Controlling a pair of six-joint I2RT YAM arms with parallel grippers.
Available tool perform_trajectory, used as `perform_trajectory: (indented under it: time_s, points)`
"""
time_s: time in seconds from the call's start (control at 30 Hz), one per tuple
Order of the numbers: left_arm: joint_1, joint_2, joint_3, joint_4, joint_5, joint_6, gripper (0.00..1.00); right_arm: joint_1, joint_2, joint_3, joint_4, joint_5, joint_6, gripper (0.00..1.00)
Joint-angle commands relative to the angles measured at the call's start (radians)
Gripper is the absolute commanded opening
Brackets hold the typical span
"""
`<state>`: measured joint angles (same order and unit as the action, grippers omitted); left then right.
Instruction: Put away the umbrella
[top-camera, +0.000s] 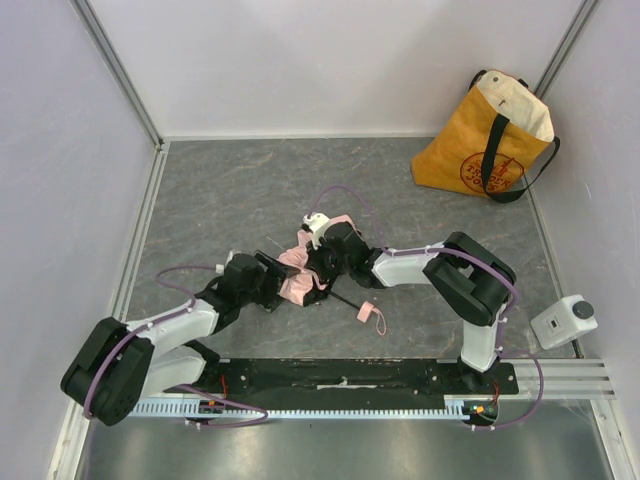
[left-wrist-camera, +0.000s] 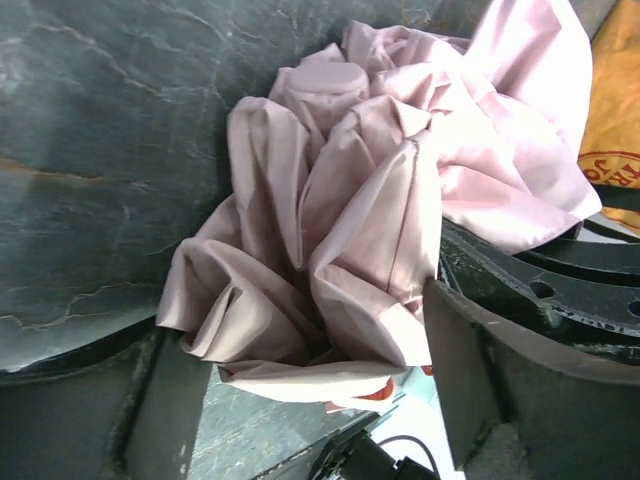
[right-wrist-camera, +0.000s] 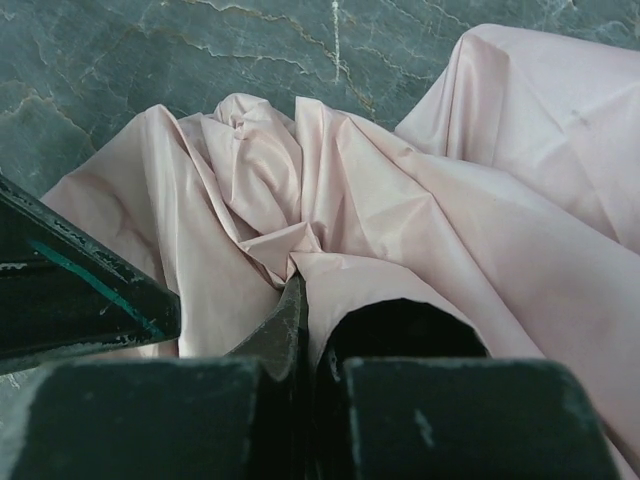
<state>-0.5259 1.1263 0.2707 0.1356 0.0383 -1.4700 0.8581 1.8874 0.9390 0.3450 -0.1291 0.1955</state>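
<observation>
Fabric of the pale pink folding umbrella (top-camera: 298, 286) lies bunched in a crumpled heap near the middle of the grey marbled table (top-camera: 220, 190), caught between the two arms. Its thin black shaft (top-camera: 343, 298) runs out of the heap toward the near right and ends in a small pink handle with a wrist strap (top-camera: 367, 314), which lies flat on the table.

The left gripper (top-camera: 282, 278) reaches in from the near left. In the left wrist view its jaws are spread wide, and the gathered folds of the umbrella (left-wrist-camera: 350, 230) stand up between them, brushing the right-hand finger (left-wrist-camera: 520, 380).

The right gripper (top-camera: 314, 266) comes in from the right, over the top of the heap. In the right wrist view its fingers (right-wrist-camera: 285, 335) are pressed together, pinching a ridge of pink cloth (right-wrist-camera: 300, 262) at their tips, with the rest of the fabric (right-wrist-camera: 440, 220) spreading away over the table.

Well apart, in the far right corner, a yellow-orange canvas tote bag (top-camera: 468, 152) with black straps and a cream lining stands against the wall. A small white box with a round dark knob (top-camera: 565, 321) sits at the table's right edge, near the right arm's base.
</observation>
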Motion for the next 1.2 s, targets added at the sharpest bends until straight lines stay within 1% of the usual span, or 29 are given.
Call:
perform_trajectory:
  time_s: [0.0,0.1,0.2,0.27,0.4,0.5,0.6,0.63,0.77,0.8,0.83,0.87,0.9,0.93,1.0,1.1,1.13,1.17]
  points:
    - [-0.005,0.021,0.007,0.039,0.002,0.027,0.9,0.001,0.085,-0.039,-0.152,-0.009,-0.088,0.0]
    - [-0.006,0.044,0.021,0.045,-0.015,0.017,0.93,0.002,0.091,-0.02,-0.179,-0.029,-0.125,0.0]
    - [0.0,0.107,0.05,0.033,-0.028,-0.019,0.94,0.002,0.07,-0.035,-0.17,-0.035,-0.163,0.0]
    - [0.003,0.16,0.109,-0.028,-0.029,-0.042,0.95,0.004,0.059,-0.045,-0.161,-0.033,-0.186,0.0]
    - [0.006,0.274,0.24,-0.218,-0.067,-0.099,0.94,0.035,0.061,-0.052,-0.127,-0.027,-0.237,0.0]
    - [0.02,0.32,0.256,-0.222,-0.067,-0.125,0.89,0.058,0.067,-0.052,-0.107,-0.021,-0.242,0.0]
    - [0.041,0.336,0.245,-0.211,-0.095,-0.132,0.77,0.07,0.059,-0.069,-0.083,-0.026,-0.242,0.0]
    - [0.046,0.345,0.251,-0.206,-0.104,-0.121,0.75,0.073,0.061,-0.071,-0.08,-0.026,-0.243,0.0]
    - [0.049,0.417,0.294,-0.211,-0.068,-0.087,0.7,0.091,0.055,-0.074,-0.086,-0.021,-0.277,0.0]
    - [0.049,0.456,0.298,-0.215,-0.063,-0.085,0.66,0.097,0.049,-0.072,-0.096,-0.021,-0.29,0.0]
    - [0.049,0.484,0.295,-0.203,-0.058,-0.076,0.5,0.105,0.045,-0.068,-0.106,-0.006,-0.304,0.0]
    - [0.049,0.503,0.294,-0.189,-0.051,-0.058,0.27,0.114,0.039,-0.062,-0.121,0.008,-0.317,0.0]
    - [0.05,0.521,0.291,-0.18,-0.043,-0.041,0.11,0.124,0.038,-0.048,-0.142,0.025,-0.332,0.0]
    - [0.05,0.533,0.285,-0.159,-0.014,-0.02,0.08,0.134,0.036,-0.031,-0.17,0.045,-0.344,0.0]
    - [0.05,0.529,0.254,-0.108,-0.008,0.0,0.06,0.147,0.019,-0.02,-0.185,0.072,-0.347,0.0]
    - [0.049,0.466,0.193,-0.065,-0.031,0.019,0.02,0.145,-0.017,-0.023,-0.198,0.108,-0.309,0.0]
    - [0.049,0.437,0.183,-0.071,-0.035,0.028,0.02,0.147,-0.036,-0.023,-0.202,0.123,-0.292,0.02]
    - [0.05,0.411,0.176,-0.097,-0.035,0.028,0.02,0.147,-0.048,-0.014,-0.221,0.161,-0.26,0.1]
